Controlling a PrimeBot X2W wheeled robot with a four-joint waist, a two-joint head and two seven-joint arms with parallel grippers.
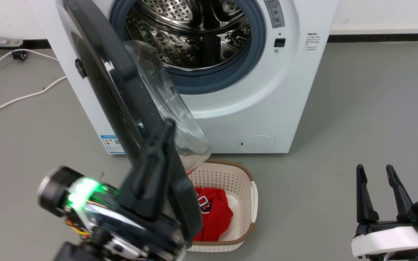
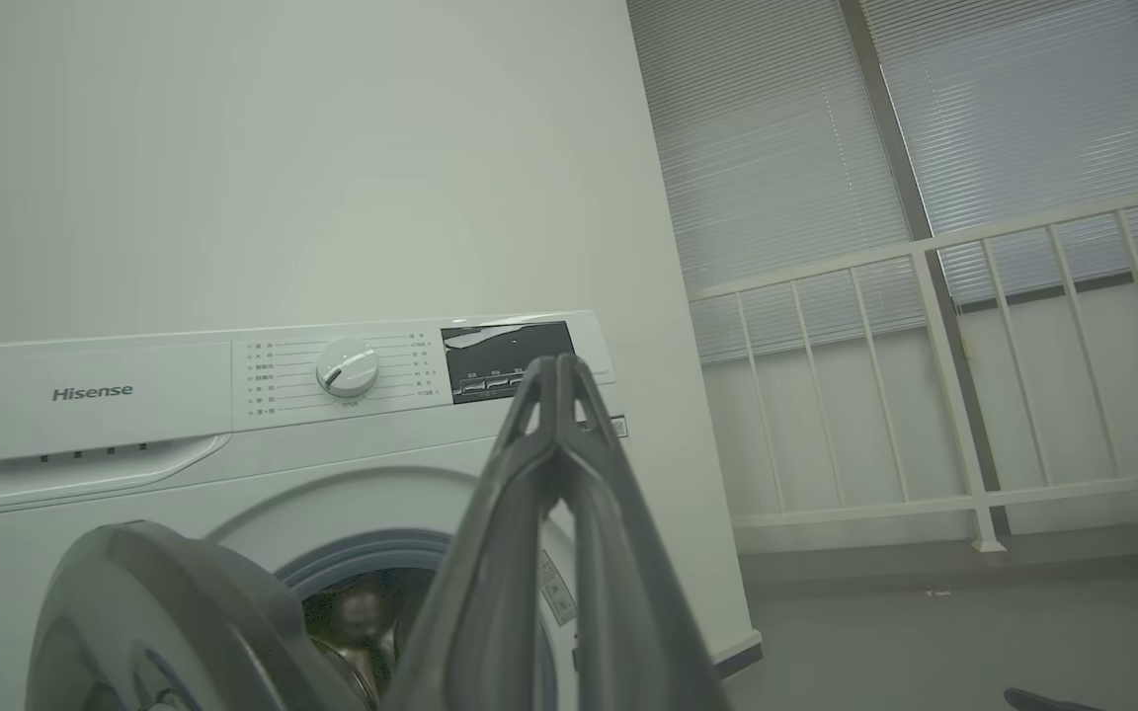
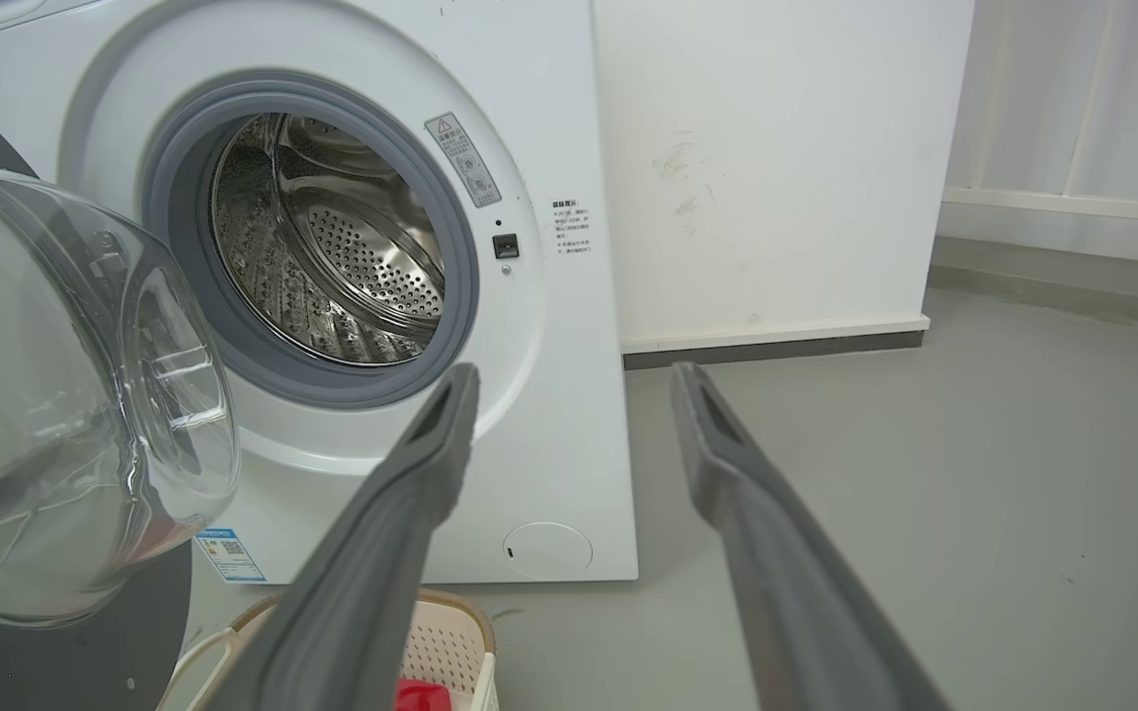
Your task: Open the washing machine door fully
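"Where's the door [image 1: 96, 72]?"

"Swung out from the washer [image 1: 267, 108]. It's hinged at the washer's left edge as the robot faces it, and stands roughly square to the front. The glass bowl [image 1: 169, 98] bulges toward the opening. The drum [image 1: 191, 32] and its grey-blue ring [image 1: 258, 47] are in plain sight."

"And the left gripper [image 1: 168, 126]?"

"In front of the washer, raised to about the height of the door's top. Its fingers are pressed together with nothing between them. Whether they touch the door, I can't tell from here."

"The other arm?"

"The right gripper [image 1: 375, 169] hangs out in front of the washer's right corner, well apart from the door. Its fingers are spread wide and hold nothing."

"Anything on the floor?"

"A white basket [image 1: 254, 195] sits just in front of the washer, under the bowl, with a red cloth [image 1: 212, 214] in it. White cables [image 1: 24, 96] lie off the washer's left side."
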